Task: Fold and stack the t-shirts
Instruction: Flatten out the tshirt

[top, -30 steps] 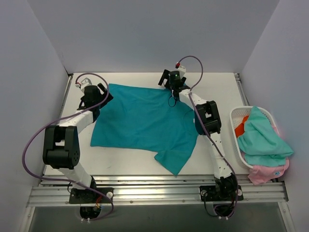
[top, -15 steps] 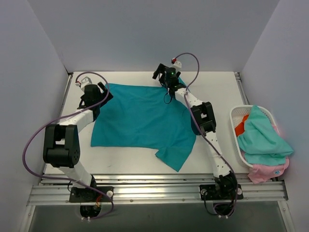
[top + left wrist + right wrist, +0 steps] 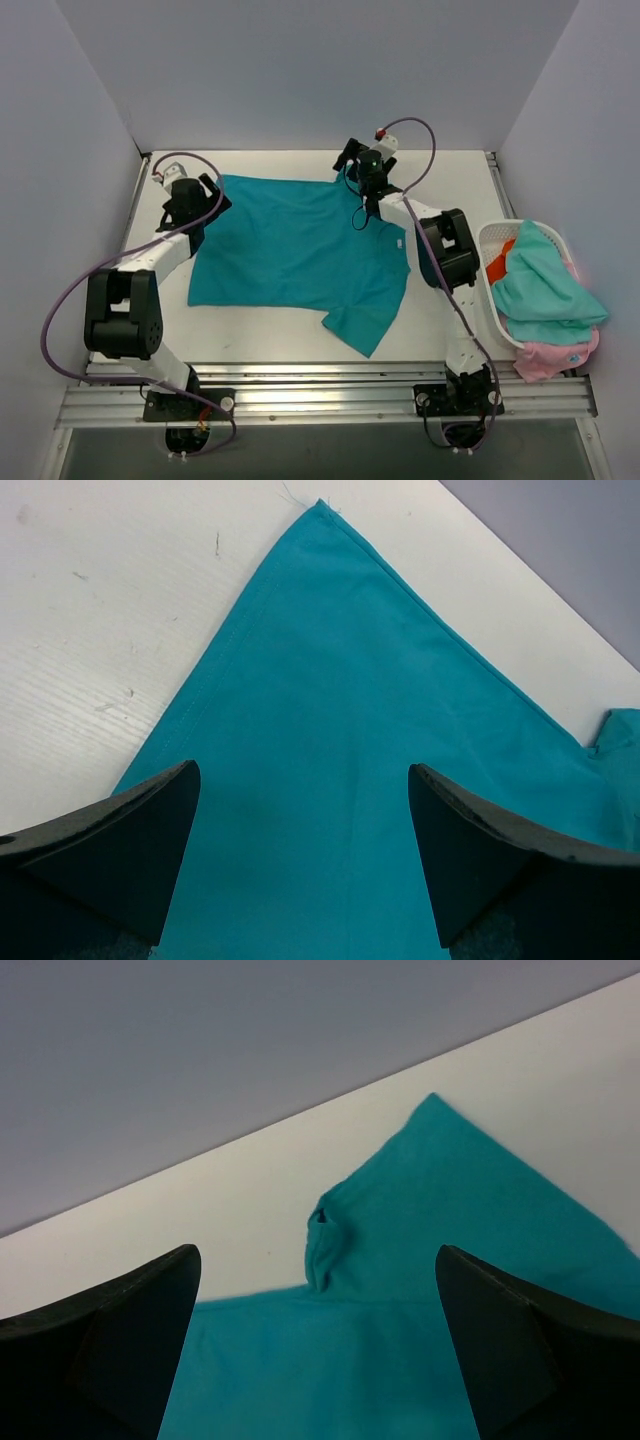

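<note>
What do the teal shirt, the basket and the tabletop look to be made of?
The teal shirt looks like soft matte cloth, with a stitched hem. The basket seems to be white plastic, lattice-walled. The tabletop is a white ribbed board, perhaps corrugated plastic, scuffed.

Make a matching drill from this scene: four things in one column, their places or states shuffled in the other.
1. teal t-shirt
2. pink t-shirt
3. left gripper
4. right gripper

A. open at the shirt's far right corner
B. spread on the table
C. hanging over the basket at its near end
D. open at the shirt's far left corner

Pairs: 1-B, 2-C, 3-D, 4-A
</note>
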